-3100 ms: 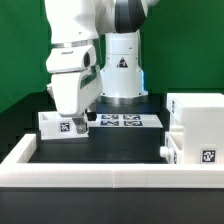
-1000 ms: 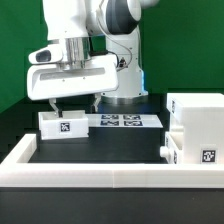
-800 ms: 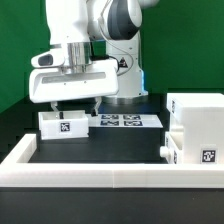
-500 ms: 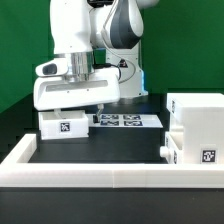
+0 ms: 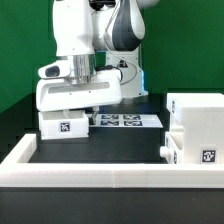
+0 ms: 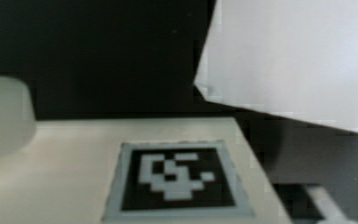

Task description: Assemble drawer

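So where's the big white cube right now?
The big cube sits at the exterior view's right on the black table, with a smaller white box close by its front corner and the marker board farther toward that view's left.

The box [image 5: 62, 126] and casing [image 5: 195, 115] looked like smooth white plastic — matt, with hardly any shine. The arm [image 5: 75, 30] wore glossier white shells. The table [image 5: 110, 148] was matt black, the backdrop [image 5: 18, 60] green — cloth-like.
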`<state>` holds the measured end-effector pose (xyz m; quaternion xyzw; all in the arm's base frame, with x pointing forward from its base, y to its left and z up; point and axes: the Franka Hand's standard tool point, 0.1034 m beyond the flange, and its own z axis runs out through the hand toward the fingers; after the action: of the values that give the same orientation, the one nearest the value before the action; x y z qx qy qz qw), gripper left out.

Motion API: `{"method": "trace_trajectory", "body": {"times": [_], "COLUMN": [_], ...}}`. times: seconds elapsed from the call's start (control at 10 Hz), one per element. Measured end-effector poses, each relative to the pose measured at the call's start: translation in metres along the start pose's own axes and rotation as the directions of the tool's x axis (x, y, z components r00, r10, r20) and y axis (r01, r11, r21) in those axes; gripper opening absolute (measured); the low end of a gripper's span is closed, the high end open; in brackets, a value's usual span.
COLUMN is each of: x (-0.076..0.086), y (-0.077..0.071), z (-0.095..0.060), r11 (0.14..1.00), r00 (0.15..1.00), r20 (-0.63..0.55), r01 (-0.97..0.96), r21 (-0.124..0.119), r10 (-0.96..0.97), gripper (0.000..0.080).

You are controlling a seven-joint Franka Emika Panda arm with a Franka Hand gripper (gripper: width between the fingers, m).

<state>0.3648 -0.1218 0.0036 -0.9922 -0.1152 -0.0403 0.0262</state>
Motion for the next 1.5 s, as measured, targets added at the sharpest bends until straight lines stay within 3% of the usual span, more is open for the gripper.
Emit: {"method": "trace_trajectory", "body": {"times": [0.2, 0.7, 1.0, 1.3, 1.5], "x": [0.002, 0.032, 0.069, 0.104, 0.101], "y": [-0.003, -0.024, -0.049, -0.056, -0.054], "z": [0.0, -0.007, -0.018, -0.027, -0.024], "r11": [1.0, 1.0, 0.999, 0.979, 0.963], "r00": [1.0, 1.0, 0.999, 0.98, 0.964], "r20": [-0.001, -0.014, -0.023, -0.017, -0.021], "r01": [0.006, 0.026, 0.049, 0.199, 0.267], "r21": [0.001, 0.002, 0.016, 0.039, 0.032], "r10": [-0.006, -0.026, -0.049, -0.198, -0.267], "gripper": [0.0049, 0.0041, 0.0042, 0.0042, 0.0042]}}
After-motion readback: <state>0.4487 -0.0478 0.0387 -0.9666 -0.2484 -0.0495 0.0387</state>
